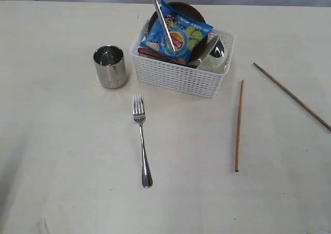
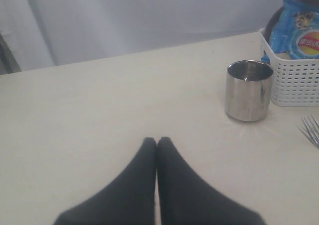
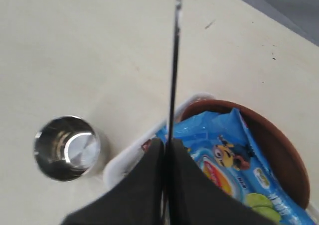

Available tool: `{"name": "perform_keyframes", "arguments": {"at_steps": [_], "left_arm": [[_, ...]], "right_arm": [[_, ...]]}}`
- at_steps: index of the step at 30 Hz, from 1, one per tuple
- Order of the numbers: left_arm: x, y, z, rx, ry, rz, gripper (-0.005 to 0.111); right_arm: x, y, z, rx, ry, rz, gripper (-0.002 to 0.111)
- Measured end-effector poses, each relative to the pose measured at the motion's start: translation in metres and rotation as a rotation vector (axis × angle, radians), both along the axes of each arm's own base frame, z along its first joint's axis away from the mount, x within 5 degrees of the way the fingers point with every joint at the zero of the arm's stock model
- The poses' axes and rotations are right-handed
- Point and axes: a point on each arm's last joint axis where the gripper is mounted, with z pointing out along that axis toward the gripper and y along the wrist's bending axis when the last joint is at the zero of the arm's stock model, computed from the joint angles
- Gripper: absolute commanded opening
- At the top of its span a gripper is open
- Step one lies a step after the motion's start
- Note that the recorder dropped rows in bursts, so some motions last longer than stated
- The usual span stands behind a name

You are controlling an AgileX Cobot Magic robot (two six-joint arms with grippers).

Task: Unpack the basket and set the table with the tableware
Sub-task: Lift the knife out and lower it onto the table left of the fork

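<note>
Over basket (image 1: pixel 176 77), right gripper (image 3: pixel 167 153) pinches knife (image 3: pixel 173 60) (edge-on); left gripper (image 2: pixel 156 144) closed.

The table (image 1: pixel 62 166) is pale cream with faint scuffs. The basket (image 1: pixel 178 78) is white, its sides a lattice of small holes. The crisp packet (image 1: pixel 178 34) is bright blue with a red-and-yellow logo and green slices. The plate (image 1: pixel 181 7) is reddish-brown. The cup (image 1: pixel 109 67), fork (image 1: pixel 141 141) and knife (image 1: pixel 163 24) are shiny steel. The chopsticks (image 1: pixel 239 125) are brown wood. The left gripper (image 2: pixel 157 141) and right gripper (image 3: pixel 168 143) are black.
</note>
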Motion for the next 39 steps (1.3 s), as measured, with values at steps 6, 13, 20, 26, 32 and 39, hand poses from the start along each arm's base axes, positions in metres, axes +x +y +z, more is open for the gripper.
{"name": "perform_keyframes", "arguments": {"at_steps": [6, 13, 20, 26, 32, 39], "left_arm": [[0.0, 0.0, 0.0, 0.0, 0.0, 0.0, 0.0], [0.0, 0.0, 0.0, 0.0, 0.0, 0.0, 0.0], [0.0, 0.0, 0.0, 0.0, 0.0, 0.0, 0.0], [0.0, 0.0, 0.0, 0.0, 0.0, 0.0, 0.0], [0.0, 0.0, 0.0, 0.0, 0.0, 0.0, 0.0], [0.0, 0.0, 0.0, 0.0, 0.0, 0.0, 0.0]], "right_arm": [[-0.024, -0.001, 0.024, 0.137, 0.143, -0.009, 0.0], [-0.055, 0.011, 0.015, 0.147, 0.37, 0.011, 0.0], [-0.122, 0.051, -0.016, 0.148, 0.528, 0.056, 0.0], [-0.151, 0.072, -0.059, 0.259, 0.681, 0.015, 0.0], [-0.148, 0.078, -0.096, 0.312, 0.707, -0.087, 0.0], [-0.137, 0.086, -0.15, 0.264, 0.719, -0.193, 0.0]]}}
